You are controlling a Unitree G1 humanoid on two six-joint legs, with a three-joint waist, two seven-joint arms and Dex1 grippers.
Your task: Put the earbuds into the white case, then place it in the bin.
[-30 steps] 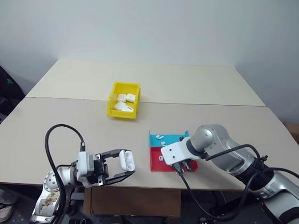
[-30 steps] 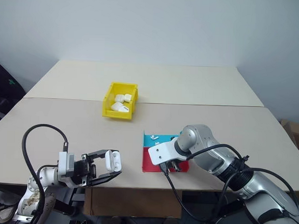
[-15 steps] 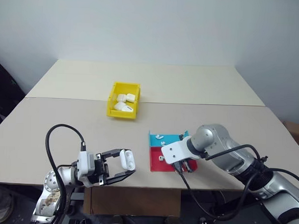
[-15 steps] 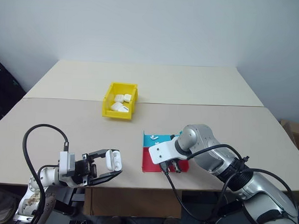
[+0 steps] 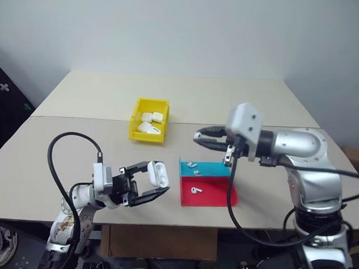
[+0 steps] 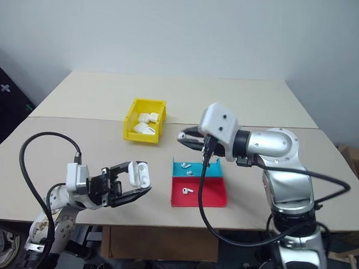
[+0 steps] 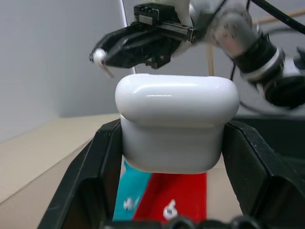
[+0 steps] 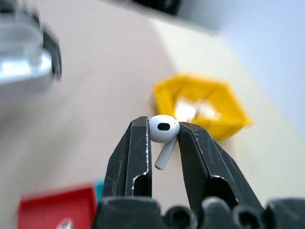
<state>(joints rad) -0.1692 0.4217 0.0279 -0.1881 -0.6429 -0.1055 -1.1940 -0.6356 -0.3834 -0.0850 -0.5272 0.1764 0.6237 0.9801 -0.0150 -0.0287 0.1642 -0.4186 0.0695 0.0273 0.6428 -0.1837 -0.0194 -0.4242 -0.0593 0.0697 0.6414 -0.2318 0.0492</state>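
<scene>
Right wrist: earbud [image 8: 163,130] between jaws.

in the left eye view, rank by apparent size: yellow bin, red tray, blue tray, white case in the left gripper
1. red tray
2. yellow bin, close to the red tray
3. blue tray
4. white case in the left gripper, though it is nearest the camera

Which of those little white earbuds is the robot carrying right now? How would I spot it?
Start at the red tray near the table's front edge and look above it to the right gripper. The earbud is pinched at its fingertips; unlike the others lying in the trays, it hangs in the air.
</scene>
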